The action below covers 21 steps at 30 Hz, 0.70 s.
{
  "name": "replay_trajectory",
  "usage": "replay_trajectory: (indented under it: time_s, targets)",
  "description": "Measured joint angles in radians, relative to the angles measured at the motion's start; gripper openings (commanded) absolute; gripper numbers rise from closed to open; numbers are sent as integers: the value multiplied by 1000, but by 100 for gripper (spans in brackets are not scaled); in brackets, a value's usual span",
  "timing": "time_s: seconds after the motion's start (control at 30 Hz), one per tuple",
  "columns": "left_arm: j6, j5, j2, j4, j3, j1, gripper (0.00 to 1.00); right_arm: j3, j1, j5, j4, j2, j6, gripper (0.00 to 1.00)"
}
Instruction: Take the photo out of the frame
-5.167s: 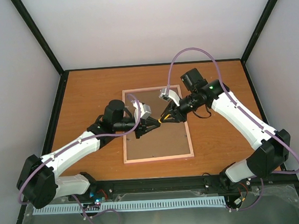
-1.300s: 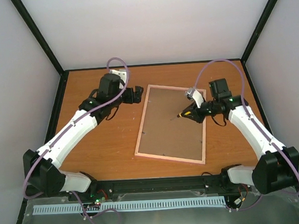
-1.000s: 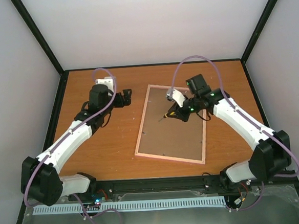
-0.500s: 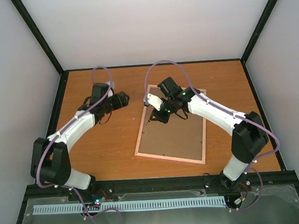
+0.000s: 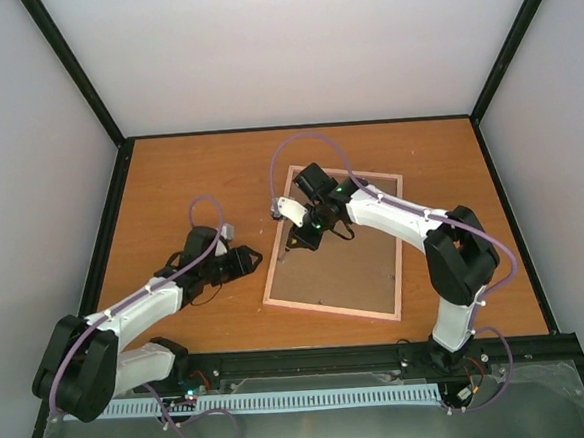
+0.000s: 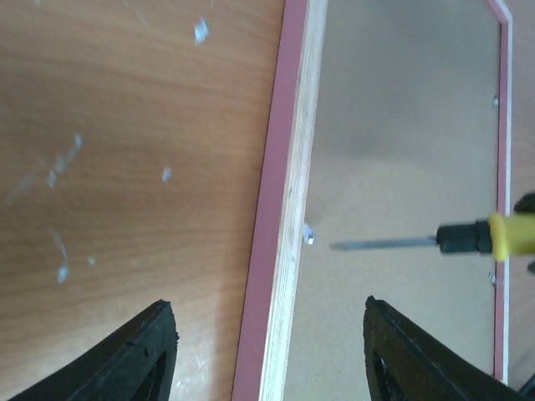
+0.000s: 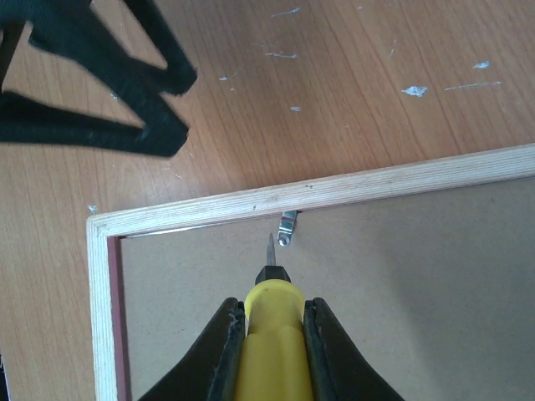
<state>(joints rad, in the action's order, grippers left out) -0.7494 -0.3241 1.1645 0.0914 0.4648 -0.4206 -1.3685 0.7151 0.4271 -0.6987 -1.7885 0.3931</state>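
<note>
We read no text, label, brand, number or sign on the frame (image 5: 275, 262), backing board (image 5: 354, 267) or screwdriver (image 7: 267, 322).

The thin pink frame (image 6: 290, 167) lies flat, back upward (the photo out of sight), its pale wood edge just ahead of the left claw (image 6: 267, 309).

Pink frame (image 6: 269, 251) shows a pale plywood edge; backing board (image 6: 401, 125) is plain brown; screwdriver (image 7: 267, 326) handle bright yellow, collar black; table (image 7: 351, 109) orange woodgrain, flecked white.
</note>
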Motion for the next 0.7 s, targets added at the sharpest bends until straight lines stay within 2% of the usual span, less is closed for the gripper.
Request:
replay_trajectory:
  time_s: [0.1,0.23,0.53,0.7]
  targets:
    - [-7,-11,-4,-42,-55,-37,59,-3,0,10,0,-14,-3,3]
    - [-12,2,-3,-51,-78,-95,51,-16,0,21,-8,-23,-14,3]
    - [-11,82,141,-128,-70,-206,50,-78,0,28,-28,-71,-33,3]
    - [-12,113,190,-158,-41,-222,48,-78,0,28,-36,-90,-43,3]
